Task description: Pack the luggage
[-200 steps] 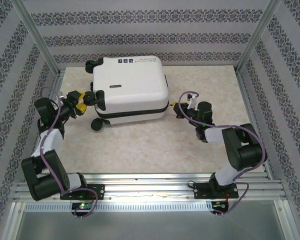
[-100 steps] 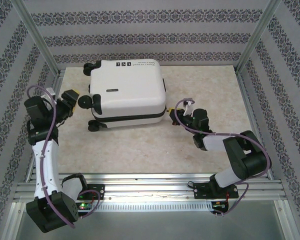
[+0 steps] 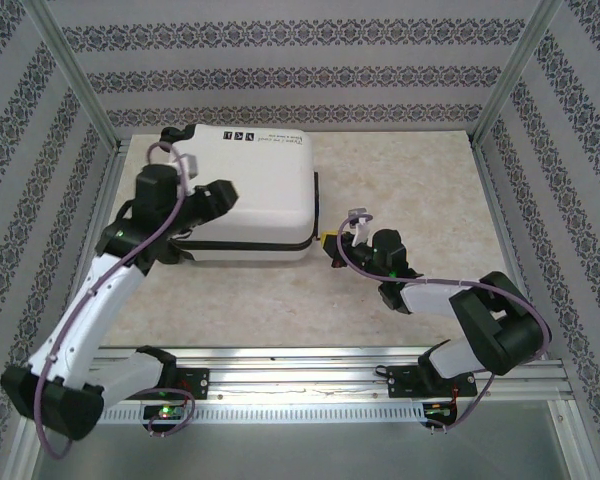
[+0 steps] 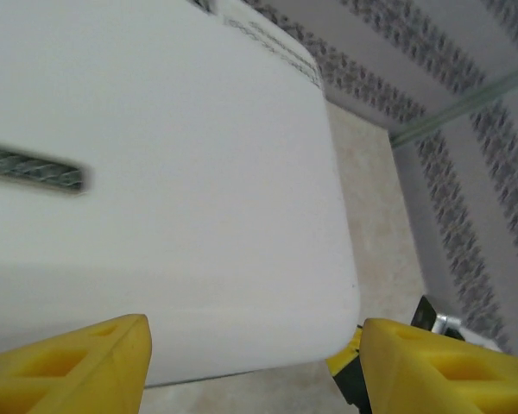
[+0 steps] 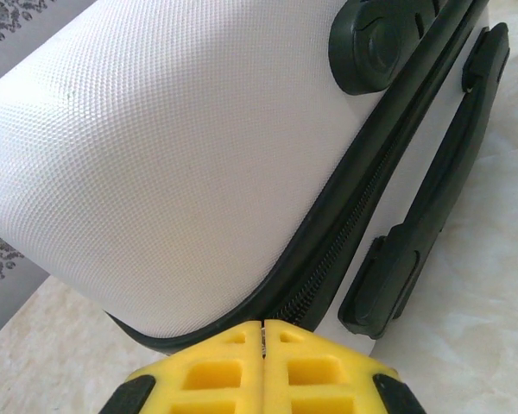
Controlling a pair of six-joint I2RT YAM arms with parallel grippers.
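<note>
The luggage point(image 3: 250, 190) lies flat and zipped closed at the back left of the table, white shell up. My left gripper point(image 3: 223, 193) hovers over its left half; in the left wrist view its yellow pads point(image 4: 95, 362) stand wide apart above the shell point(image 4: 155, 172), holding nothing. My right gripper point(image 3: 327, 240) is shut at the luggage's near right corner. In the right wrist view the pads point(image 5: 263, 332) meet against the black zipper point(image 5: 328, 276), with a thin grey sliver of the zipper pull pinched between them. A black handle point(image 5: 423, 216) and a fitting point(image 5: 380, 43) sit beside it.
Beige tabletop point(image 3: 410, 180) lies open to the right of the luggage and in front of it. Metal frame posts point(image 3: 80, 90) and patterned walls close in the sides and back. A rail point(image 3: 300, 360) with both arm bases runs along the near edge.
The left arm swung from the wheel at the luggage's left side up over its shell. The luggage slid left and slightly toward the front, and the right gripper followed its corner leftward, still shut.
</note>
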